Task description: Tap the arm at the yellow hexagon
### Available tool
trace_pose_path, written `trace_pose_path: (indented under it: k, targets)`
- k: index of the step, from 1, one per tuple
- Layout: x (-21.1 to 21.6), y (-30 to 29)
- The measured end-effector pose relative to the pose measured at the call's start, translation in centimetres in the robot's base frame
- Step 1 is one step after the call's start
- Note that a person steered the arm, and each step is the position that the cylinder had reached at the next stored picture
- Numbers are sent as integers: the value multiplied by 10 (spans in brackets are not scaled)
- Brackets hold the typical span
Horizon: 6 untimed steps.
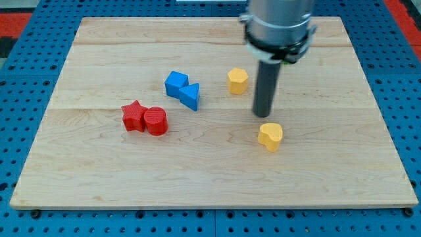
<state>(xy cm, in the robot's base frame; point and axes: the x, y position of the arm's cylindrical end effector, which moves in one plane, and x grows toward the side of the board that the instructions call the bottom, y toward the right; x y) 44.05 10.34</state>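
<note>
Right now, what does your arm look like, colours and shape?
A wide grey metal cylinder enters from the view's top, ringed by a black clamp. Below it hangs a straight dark rod, round and plain, ending at my tip. No cables or markings show.

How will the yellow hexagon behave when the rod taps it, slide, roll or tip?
The yellow hexagon looks low, resting on a flat face, so it probably slides rather than tips. Its flat sides make rolling unlikely, though an off-centre tap may spin it. The wooden board looks smooth, so it may skid easily. My tip sits to its lower right, apart.
</note>
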Motion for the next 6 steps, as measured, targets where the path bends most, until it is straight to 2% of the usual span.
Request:
trace_pose_path:
  k: [1,2,4,6]
  targets:
    - [-58,17]
    - [-101,-6]
    - [-117,-98]
    - [-88,-50]
